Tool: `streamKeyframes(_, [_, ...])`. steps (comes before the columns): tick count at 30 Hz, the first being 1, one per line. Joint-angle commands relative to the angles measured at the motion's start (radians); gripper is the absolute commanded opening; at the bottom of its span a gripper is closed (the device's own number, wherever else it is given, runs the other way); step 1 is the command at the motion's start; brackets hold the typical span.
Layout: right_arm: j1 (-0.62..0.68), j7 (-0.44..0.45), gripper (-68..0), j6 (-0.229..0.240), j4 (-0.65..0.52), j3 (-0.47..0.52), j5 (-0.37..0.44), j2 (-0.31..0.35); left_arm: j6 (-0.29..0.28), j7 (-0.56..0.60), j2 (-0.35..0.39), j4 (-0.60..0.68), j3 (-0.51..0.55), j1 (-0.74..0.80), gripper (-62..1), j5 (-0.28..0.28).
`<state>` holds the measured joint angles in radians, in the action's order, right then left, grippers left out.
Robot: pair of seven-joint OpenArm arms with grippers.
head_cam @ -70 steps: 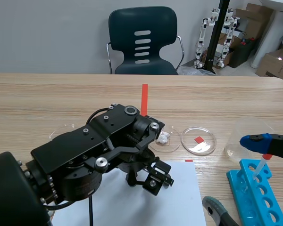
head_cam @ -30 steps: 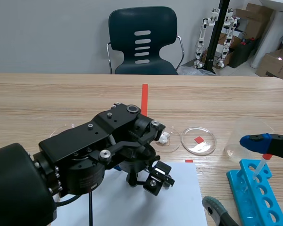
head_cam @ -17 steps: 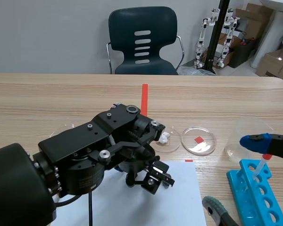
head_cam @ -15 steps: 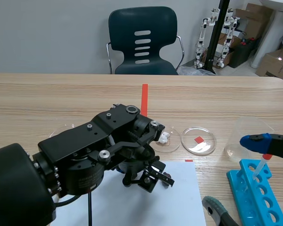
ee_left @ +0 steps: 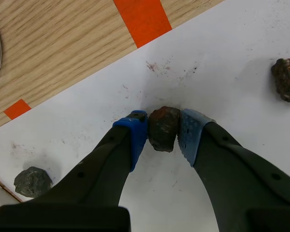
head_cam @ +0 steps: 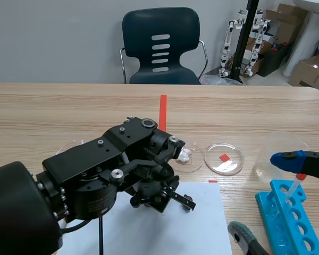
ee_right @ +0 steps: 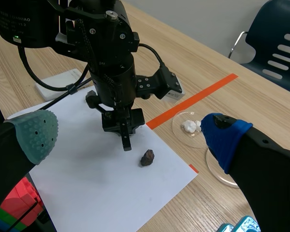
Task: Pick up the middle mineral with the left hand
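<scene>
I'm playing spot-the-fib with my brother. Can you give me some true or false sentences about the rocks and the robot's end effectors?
1. The left end effector is shut on a reddish-brown mineral. True.
2. The sheet under that mineral is blue. False: it is white paper.
3. The right end effector holds a mineral. False: it is open, with nothing between its fingers.
4. A petri dish holds white bits. True.
</scene>
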<state>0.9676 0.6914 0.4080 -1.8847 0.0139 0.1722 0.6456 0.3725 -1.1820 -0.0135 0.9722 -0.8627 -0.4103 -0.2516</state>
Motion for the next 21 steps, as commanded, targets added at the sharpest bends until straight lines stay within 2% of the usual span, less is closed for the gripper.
streamKeyframes(1, [-0.002, 0.015, -5.4, 0.001, -0.007, 0.011, 0.014, 0.011, 0.003, 0.003, -0.005, 0.008, 0.001, -0.006, -51.3, 0.002])
streamKeyframes(10, [-0.002, 0.015, -5.4, 0.001, -0.007, 0.011, 0.014, 0.011, 0.003, 0.014, 0.015, 0.036, 0.013, 0.002, -52.2, 0.008])
streamKeyframes(15, [-0.002, 0.015, -5.4, 0.001, -0.007, 0.011, 0.014, 0.011, 0.003, 0.049, 0.049, 0.120, 0.110, 0.046, -52.2, 0.008])
streamKeyframes(21, [-0.002, 0.015, -5.4, 0.001, -0.007, 0.011, 0.014, 0.011, 0.003, 0.168, 0.115, 0.275, 0.214, 0.147, -52.2, 0.007])
